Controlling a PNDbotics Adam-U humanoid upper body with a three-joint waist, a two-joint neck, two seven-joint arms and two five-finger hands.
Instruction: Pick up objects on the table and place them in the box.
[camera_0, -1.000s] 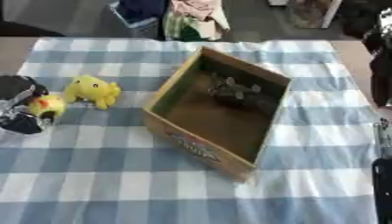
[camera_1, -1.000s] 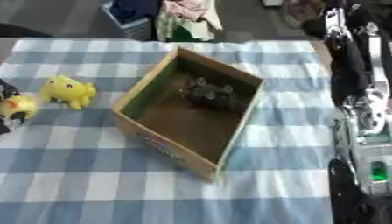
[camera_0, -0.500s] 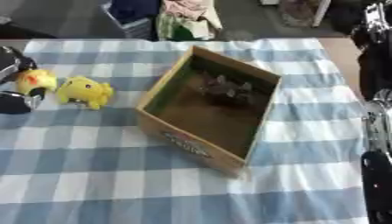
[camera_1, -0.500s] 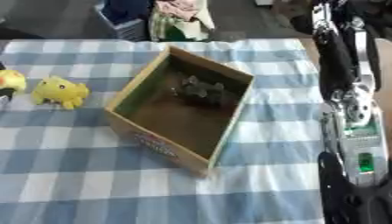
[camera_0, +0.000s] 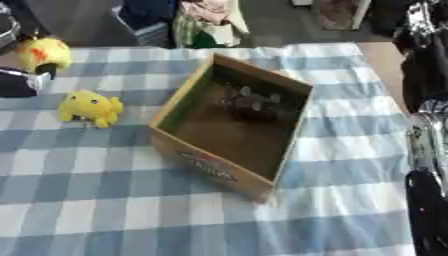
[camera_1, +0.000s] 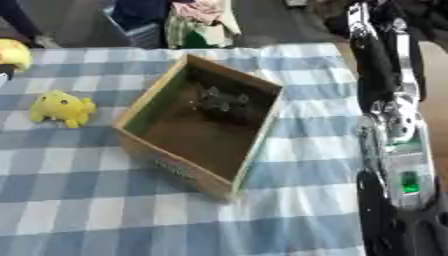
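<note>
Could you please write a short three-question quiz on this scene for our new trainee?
1. True or false: the yellow toy on the cloth lies inside the box.
2. What already lies in the box? A) a dark object B) a red cup C) nothing
3. Fill in: the robot's left hand lifts a second ____ toy at the view's left edge.

Key: 1 false; 2 A; 3 yellow.

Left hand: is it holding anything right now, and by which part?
The left hand appears to hold a yellow toy from below at the picture's left edge; the exact hold cannot be told. The other yellow toy lies on the table.
</note>
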